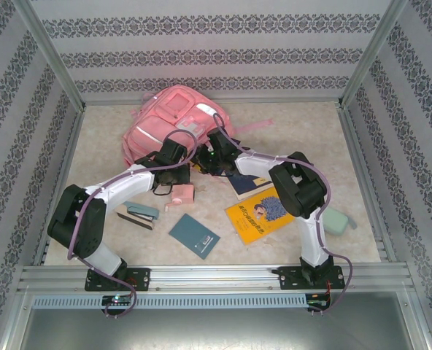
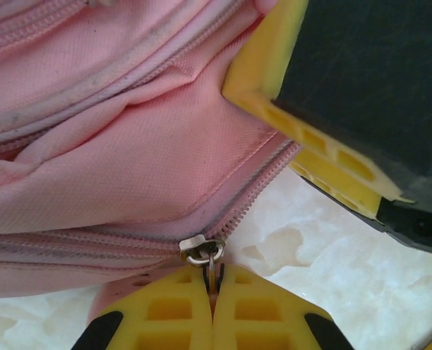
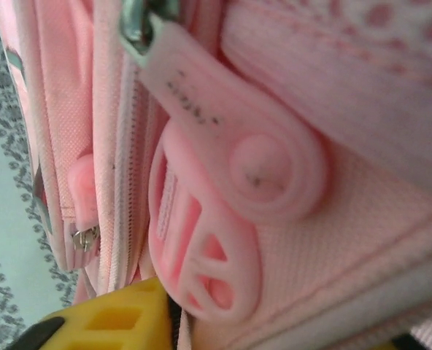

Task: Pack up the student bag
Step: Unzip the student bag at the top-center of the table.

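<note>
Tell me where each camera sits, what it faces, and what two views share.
Top external: above, behind the bases, looking down on left arm, right arm and the student bag.
Left wrist: on its arm, facing the bag's zipper pull, clamped in the left pincer.
Right wrist: against the bag's rubber tab; one yellow finger shows.
Both wrist views share the bag.

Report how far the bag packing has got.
Nothing looks packed: the yellow book, teal notebook and small pink pencil sharpener lie on the table. In hand: the left tool pinches a zipper pull on the student bag. Left, likely: unzipping, then loading them.
</note>
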Tool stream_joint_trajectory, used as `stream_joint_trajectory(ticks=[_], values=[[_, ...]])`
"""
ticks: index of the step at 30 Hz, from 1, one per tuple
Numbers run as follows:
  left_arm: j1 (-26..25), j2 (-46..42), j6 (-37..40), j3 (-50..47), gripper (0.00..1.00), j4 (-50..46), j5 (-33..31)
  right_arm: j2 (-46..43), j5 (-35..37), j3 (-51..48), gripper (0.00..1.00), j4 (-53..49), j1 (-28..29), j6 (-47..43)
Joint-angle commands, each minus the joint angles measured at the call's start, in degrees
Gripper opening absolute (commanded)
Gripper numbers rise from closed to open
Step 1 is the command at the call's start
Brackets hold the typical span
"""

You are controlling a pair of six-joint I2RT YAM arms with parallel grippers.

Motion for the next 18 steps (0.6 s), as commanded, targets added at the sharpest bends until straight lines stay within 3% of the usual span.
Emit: stream_joint_trajectory(ticks=[1, 8, 18], values=[[-1.95, -2.39, 0.43, 0.85, 0.00, -5.61, 0.26, 0.78, 1.71, 1.97, 0.02, 0.68, 0.41, -0.27], [2.21, -2.93, -0.76, 1.63, 0.00, -16.45, -7.96, -3.83, 5.45, 0.24, 0.00, -1.06, -1.56, -4.04], [18.09, -1.52, 2.75, 1.32, 0.00, -21.14, -10.99, -8.36, 6.62, -2.72, 0.00, -2.49, -5.00, -6.67]])
